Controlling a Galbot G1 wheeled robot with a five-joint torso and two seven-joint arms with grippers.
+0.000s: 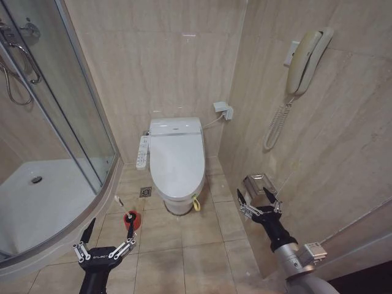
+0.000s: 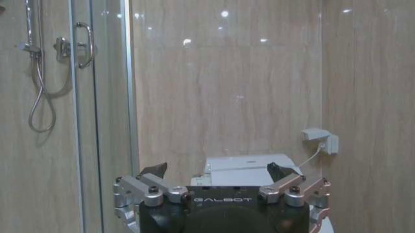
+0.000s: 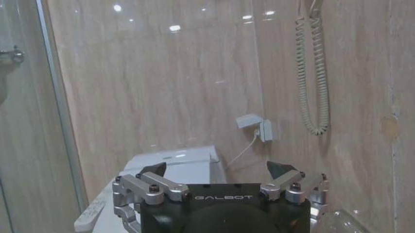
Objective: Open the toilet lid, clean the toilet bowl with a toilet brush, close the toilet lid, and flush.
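The toilet lid [image 1: 177, 160] lies shut over the toilet bowl [image 1: 176, 205], with a yellow-green strap loop [image 1: 196, 203] at its front rim and a white button panel [image 1: 143, 152] along one side. On the floor to the left of the bowl, the toilet brush [image 1: 122, 204] leans in its red cup holder [image 1: 132, 219]. My left gripper [image 1: 110, 228] is open just in front of the holder, apart from it. Over the floor right of the bowl, my right gripper [image 1: 253, 195] also hangs open. Both wrist views look over open grippers [image 2: 217, 169] [image 3: 216, 167] toward the toilet's rear unit [image 2: 250, 165] [image 3: 175, 160].
A curved glass shower enclosure [image 1: 61, 104] bounds the left side. On the right wall hang a phone [image 1: 306, 61] and a metal paper holder [image 1: 257, 184], close to my right gripper. A socket box [image 1: 223, 110] sits behind the toilet and a floor drain [image 1: 145, 192] beside the bowl.
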